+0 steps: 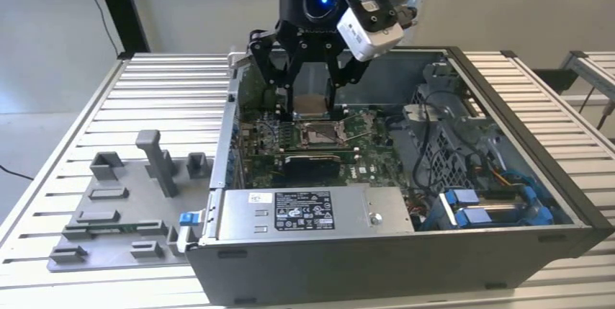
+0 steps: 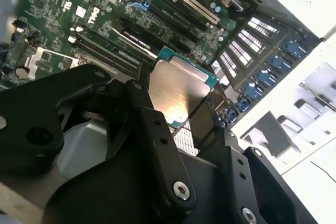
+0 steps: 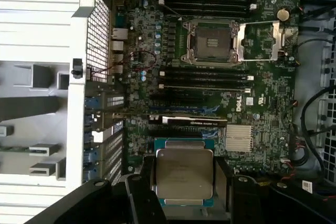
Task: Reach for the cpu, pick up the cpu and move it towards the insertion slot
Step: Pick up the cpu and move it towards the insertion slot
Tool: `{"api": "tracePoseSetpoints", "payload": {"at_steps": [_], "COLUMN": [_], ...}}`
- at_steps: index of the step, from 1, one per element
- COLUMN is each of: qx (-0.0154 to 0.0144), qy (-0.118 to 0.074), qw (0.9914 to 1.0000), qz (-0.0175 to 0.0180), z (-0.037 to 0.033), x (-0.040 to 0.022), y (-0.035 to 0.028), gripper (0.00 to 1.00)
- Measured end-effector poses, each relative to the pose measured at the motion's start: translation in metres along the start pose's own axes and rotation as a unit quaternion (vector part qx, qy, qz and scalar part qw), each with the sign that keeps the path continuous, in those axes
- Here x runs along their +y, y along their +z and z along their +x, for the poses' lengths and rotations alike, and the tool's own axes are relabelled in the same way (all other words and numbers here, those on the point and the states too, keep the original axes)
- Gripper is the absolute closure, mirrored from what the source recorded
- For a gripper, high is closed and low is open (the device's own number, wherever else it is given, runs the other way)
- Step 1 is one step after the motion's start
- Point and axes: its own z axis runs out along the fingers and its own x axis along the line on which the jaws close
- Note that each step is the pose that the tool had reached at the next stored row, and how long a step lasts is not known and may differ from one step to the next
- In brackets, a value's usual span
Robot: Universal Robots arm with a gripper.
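Cpu (image 3: 184,177), silvery top with teal edging, sits pinched in the gripper (image 1: 310,104) above the open case (image 1: 538,201). Insertion slot (image 3: 212,41) lies uncovered at twelve o'clock from it in the first wrist view, well apart.

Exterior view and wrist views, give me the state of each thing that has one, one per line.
pincer: shut on the cpu
cpu: held, lifted above the board
insertion slot: open, empty, levers swung aside
computer case: side open, board exposed

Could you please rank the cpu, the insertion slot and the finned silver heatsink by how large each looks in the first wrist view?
1. cpu, held in the gripper, nearest the camera, so it looks enlarged
2. insertion slot
3. finned silver heatsink
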Motion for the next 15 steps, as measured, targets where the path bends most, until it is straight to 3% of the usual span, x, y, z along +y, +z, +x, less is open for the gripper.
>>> {"api": "tracePoseSetpoints", "payload": {"at_steps": [3, 9, 15], "qx": [0.0, -0.0003, -0.0004], "qy": [0.001, 0.008, 0.011], "qw": [1.0, 0.99997, 0.99994], "qz": [0.0, 0.0, -0.0001], "z": [-0.0097, -0.0207, -0.0421], "x": [-0.0002, -0.0004, -0.0008], "y": [0.0001, 0.0005, 0.0006], "gripper": [1.0, 1.0, 1.0]}}
